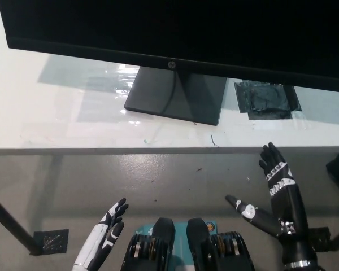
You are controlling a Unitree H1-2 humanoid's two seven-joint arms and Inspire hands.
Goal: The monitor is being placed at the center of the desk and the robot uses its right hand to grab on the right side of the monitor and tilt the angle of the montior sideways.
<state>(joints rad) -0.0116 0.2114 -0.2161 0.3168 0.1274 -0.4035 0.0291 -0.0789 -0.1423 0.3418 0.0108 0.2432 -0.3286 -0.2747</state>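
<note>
The monitor (pixel 175 31) stands mid-tabletop (pixel 62 121) on a flat base (pixel 178 96); rigid and top-heavy, it likely swivels best gripped at its right bezel. The right hand (pixel 274 195) hovers below, fingers spread, empty. The left hand (pixel 101 237) rests low, open.
</note>
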